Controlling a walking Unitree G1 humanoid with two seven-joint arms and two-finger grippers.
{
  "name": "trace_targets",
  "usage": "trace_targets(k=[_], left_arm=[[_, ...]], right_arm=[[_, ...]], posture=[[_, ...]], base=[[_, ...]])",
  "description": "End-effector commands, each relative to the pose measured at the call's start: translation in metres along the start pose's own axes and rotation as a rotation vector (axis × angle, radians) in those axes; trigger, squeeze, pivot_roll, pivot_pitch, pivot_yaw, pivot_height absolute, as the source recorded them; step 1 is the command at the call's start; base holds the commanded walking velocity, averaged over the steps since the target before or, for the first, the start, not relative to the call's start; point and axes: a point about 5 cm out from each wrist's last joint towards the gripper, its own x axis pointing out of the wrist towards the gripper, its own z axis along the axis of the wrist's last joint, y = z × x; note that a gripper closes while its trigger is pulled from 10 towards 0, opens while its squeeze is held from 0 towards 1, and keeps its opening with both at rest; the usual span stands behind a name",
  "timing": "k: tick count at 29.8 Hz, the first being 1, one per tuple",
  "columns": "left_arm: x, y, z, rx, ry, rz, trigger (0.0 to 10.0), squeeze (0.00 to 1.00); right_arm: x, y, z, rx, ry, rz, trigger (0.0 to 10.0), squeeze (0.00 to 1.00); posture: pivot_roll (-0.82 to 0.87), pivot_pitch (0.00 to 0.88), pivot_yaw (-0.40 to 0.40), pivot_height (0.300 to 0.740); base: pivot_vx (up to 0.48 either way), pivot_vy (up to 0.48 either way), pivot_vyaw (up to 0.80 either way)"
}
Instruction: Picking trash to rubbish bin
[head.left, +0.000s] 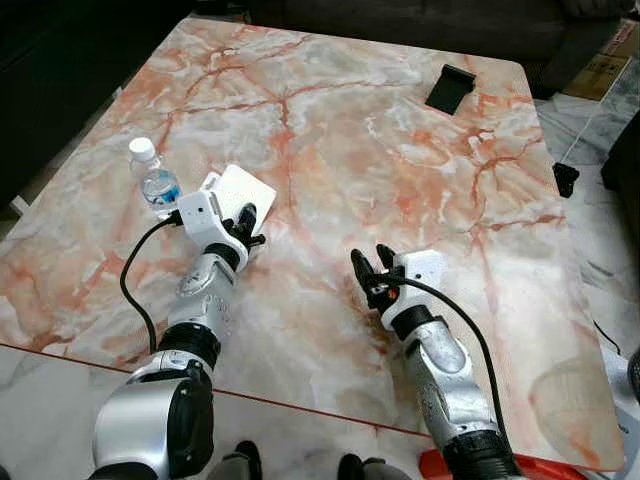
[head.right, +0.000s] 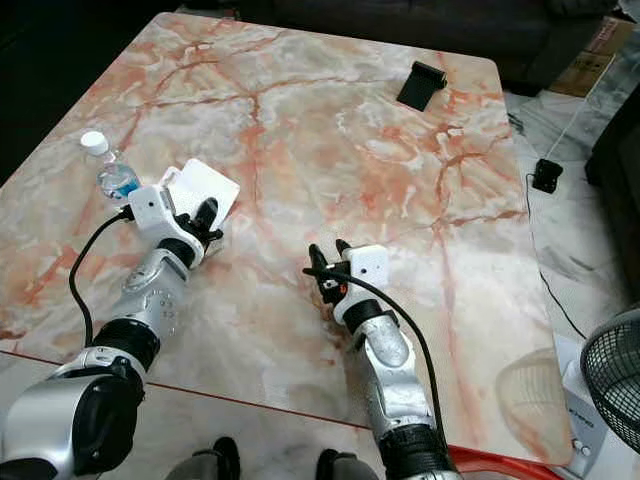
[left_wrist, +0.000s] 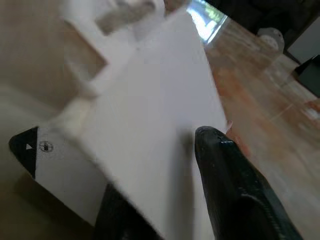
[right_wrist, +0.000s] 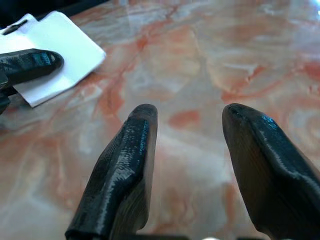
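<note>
Left claw (head.left: 248, 222) is right on the white card (head.left: 240, 192) near the left side of the marble counter (head.left: 400, 150), and the wrist view has one black finger (left_wrist: 235, 175) lying over the card's face and the other showing beneath its edge, so it reads as pinching the card, though blur leaves the firmness of that hold uncertain. The card is held tilted just beside the water bottle (head.left: 155, 178), which stands upright right next to the wrist. Right claw (head.left: 372, 270) rests low over bare marble in the middle of the counter, fingers spread with nothing between them. The risk here, as I judge it: a thin, flat card can slide out of the fingers, and if the left arm swings as it rises it could clip the bottle and tip it. A shallow edge grip could also let the card flutter loose on the way to the bin. No rubbish bin can be made out here; a red rim (head.left: 500, 465) cut off at the bottom edge might be part of one, too little shows to tell. A small black object (head.left: 450, 88) sits at the far side, unclear what it is
</note>
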Motion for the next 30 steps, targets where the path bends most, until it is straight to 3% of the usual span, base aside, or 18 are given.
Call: trace_targets(k=[1, 8, 9, 11, 26, 28, 29, 30], left_arm=[[-0.001, 0.0, 0.002, 0.007, -0.005, -0.01, 0.0, 0.0], [0.003, -0.012, 0.021, 0.04, -0.073, -0.061, 0.0, 0.0], [0.003, -0.017, 0.024, 0.131, -0.083, -0.089, 0.0, 0.0], [0.001, -0.024, 0.026, 0.202, -0.097, -0.118, 0.0, 0.0], [-0.015, -0.022, 0.008, 0.266, -0.054, -0.103, 0.0, 0.0], [-0.016, -0.024, 0.007, 0.304, -0.052, -0.112, 0.0, 0.0], [-0.017, -0.025, 0.005, 0.358, -0.048, -0.112, 10.0, 0.0], [-0.017, -0.025, 0.005, 0.377, -0.048, -0.111, 10.0, 0.0]], right_arm=[[-0.001, -0.003, -0.003, 0.008, 0.005, -0.019, 10.0, 0.0], [0.004, -0.003, -0.001, 0.016, -0.01, -0.033, 10.0, 0.0], [0.007, -0.003, -0.001, 0.019, -0.013, -0.041, 10.0, 0.0], [0.009, -0.004, -0.001, 0.022, -0.02, -0.051, 10.0, 0.0], [0.024, -0.008, 0.009, 0.03, -0.068, -0.09, 10.0, 0.0], [0.025, -0.008, 0.009, 0.032, -0.074, -0.093, 10.0, 0.0], [0.026, -0.008, 0.01, 0.033, -0.076, -0.094, 10.0, 0.0], [0.027, -0.008, 0.01, 0.032, -0.076, -0.094, 10.0, 0.0]], posture=[[-0.06, 0.146, -0.036, 0.74], [-0.04, 0.129, -0.021, 0.74], [-0.03, 0.11, -0.005, 0.74], [-0.02, 0.099, 0.004, 0.74], [0.03, 0.046, 0.046, 0.74], [0.03, 0.044, 0.048, 0.74], [0.03, 0.042, 0.049, 0.74], [0.03, 0.041, 0.051, 0.74]], base=[[0.0, 0.0, 0.0], [0.0, 0.0, 0.0], [0.0, 0.0, 0.0], [0.0, 0.0, 0.0], [0.0, 0.0, 0.0], [0.0, 0.0, 0.0], [0.0, 0.0, 0.0], [0.0, 0.0, 0.0]])
